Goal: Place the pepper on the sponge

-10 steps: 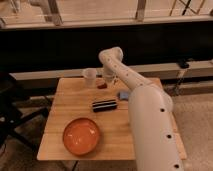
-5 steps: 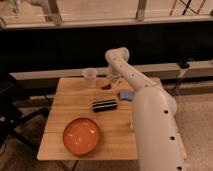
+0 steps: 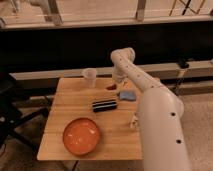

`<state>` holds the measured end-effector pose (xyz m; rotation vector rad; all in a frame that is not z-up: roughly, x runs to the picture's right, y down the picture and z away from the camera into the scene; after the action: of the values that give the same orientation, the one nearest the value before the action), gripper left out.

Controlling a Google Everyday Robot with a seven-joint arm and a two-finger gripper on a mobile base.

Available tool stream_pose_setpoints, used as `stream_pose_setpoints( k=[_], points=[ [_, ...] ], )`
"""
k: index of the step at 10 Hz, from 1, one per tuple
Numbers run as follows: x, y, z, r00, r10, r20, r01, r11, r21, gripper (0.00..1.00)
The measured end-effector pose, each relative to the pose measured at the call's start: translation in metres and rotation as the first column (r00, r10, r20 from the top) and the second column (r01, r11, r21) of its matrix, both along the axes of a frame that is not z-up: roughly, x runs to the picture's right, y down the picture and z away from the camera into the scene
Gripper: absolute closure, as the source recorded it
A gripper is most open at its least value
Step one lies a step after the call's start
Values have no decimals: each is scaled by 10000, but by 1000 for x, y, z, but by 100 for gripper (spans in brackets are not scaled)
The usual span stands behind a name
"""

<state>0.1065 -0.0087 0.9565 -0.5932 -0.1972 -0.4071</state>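
The small dark-red pepper (image 3: 110, 87) hangs at the tip of my gripper (image 3: 115, 83), which is shut on it above the far side of the wooden table (image 3: 65, 112). The arm reaches in from the lower right and bends down at its wrist to the gripper. The light-blue sponge (image 3: 127, 95) lies flat on the table just right of and nearer than the pepper, a short way apart from it.
A black ribbed block (image 3: 104, 105) lies left of the sponge. A large orange bowl (image 3: 81, 135) sits near the front edge. A translucent cup (image 3: 90, 76) stands at the back left. A small pale object (image 3: 134, 120) sits beside the arm.
The gripper has carried the pepper rightward along the back of the table, from near the cup toward the sponge. Nothing else on the table has moved.
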Motion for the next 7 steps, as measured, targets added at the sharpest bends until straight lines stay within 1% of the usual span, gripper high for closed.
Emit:
stream_pose_setpoints(
  k=[1, 4, 7],
  points=[
    [0, 2, -1, 10000, -54, 11, 54, 10000, -10, 100],
    [13, 12, -7, 9999, -121, -27, 121, 9999, -74, 100],
    [18, 14, -8, 9999, -75, -71, 75, 9999, -66, 100]
  ],
)
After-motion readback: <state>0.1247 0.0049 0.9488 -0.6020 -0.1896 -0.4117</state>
